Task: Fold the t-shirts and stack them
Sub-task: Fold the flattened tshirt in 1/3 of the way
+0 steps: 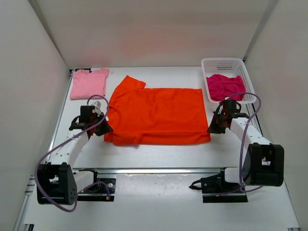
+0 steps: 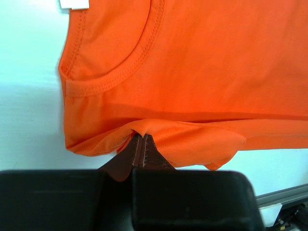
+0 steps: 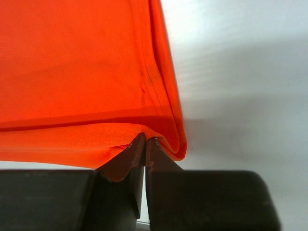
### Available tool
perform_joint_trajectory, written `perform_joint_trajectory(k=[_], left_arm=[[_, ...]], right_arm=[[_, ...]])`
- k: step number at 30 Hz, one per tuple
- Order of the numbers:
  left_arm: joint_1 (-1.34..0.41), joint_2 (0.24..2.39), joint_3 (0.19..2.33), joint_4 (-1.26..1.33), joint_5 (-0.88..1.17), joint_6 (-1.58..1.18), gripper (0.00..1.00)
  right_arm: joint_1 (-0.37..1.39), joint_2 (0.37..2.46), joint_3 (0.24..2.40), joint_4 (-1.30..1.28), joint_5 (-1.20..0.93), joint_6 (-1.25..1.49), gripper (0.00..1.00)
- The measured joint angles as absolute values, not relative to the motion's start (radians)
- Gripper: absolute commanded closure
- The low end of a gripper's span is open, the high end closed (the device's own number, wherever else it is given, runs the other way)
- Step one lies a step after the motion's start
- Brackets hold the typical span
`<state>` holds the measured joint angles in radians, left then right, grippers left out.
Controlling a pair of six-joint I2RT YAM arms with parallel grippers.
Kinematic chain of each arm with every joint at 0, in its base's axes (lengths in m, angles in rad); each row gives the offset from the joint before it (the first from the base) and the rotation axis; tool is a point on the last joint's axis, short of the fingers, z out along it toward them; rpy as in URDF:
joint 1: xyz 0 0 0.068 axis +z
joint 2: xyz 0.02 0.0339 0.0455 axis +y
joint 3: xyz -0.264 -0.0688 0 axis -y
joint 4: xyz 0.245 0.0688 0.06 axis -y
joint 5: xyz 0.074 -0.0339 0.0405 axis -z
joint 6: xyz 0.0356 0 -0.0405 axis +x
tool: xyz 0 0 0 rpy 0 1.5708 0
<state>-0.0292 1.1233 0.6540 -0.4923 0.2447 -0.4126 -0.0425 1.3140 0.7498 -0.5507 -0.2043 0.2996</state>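
A: Count, left to right?

B: Three t-shirts, one of each colour. Far left: one light pink fabric t-shirt, lying flat at the back left of the white table. Centre: one bright orange fabric t-shirt, spread flat, neck end to the left, hem to the right, one sleeve sticking out at the far left corner. Right: one deep magenta fabric t-shirt, crumpled inside one white plastic mesh basket at the far right corner. Also two arms, two grippers.

A: Grippers?

B: Left gripper pressed together, pinching the near edge of the orange shirt at the neck end. Right gripper pressed together likewise, pinching the near edge at the hem corner. Lifted slightly at both pinches, with the near edge curled over.

A: Seen only from the wrists?

B: From the left wrist: stitched round neckline, small white tag at the top edge, cloth caught between the fingertips. From the right wrist: doubled hem seam running down to the pinched corner. From above, too small to make out.

A: Seen only from above?

B: Pink shirt, magenta shirt, basket; each shirt lying apart from the others.
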Motion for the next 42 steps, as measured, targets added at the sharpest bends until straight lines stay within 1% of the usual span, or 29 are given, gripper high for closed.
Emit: perform_joint_trajectory(k=[8, 16, 19, 20, 22, 25, 39, 42], left_arm=[[-0.028, 1.242, 0.710, -0.462, 0.251, -0.419, 1.00], [-0.021, 1.332, 0.746, -0.437, 0.252, -0.420, 1.00], [-0.020, 1.360, 0.759, -0.428, 0.252, -0.420, 0.96], [-0.020, 1.366, 0.763, -0.425, 0.252, -0.420, 0.96], [-0.020, 1.378, 0.771, -0.419, 0.253, -0.421, 0.96], [-0.020, 1.390, 0.787, -0.417, 0.255, -0.426, 0.99], [-0.023, 1.447, 0.831, -0.389, 0.252, -0.439, 0.98], [-0.024, 1.462, 0.852, -0.388, 0.250, -0.445, 0.96]], right_arm=[[-0.040, 1.438, 0.860, -0.547, -0.210, 0.293, 1.00], [-0.028, 1.531, 0.908, -0.541, -0.215, 0.292, 1.00], [-0.027, 1.560, 0.924, -0.540, -0.218, 0.291, 1.00], [-0.027, 1.568, 0.928, -0.539, -0.218, 0.290, 1.00], [-0.027, 1.581, 0.931, -0.533, -0.221, 0.289, 1.00], [-0.027, 1.595, 0.931, -0.530, -0.223, 0.289, 1.00], [-0.028, 1.618, 0.960, -0.522, -0.227, 0.288, 1.00], [-0.029, 1.629, 0.968, -0.524, -0.228, 0.288, 1.00]])
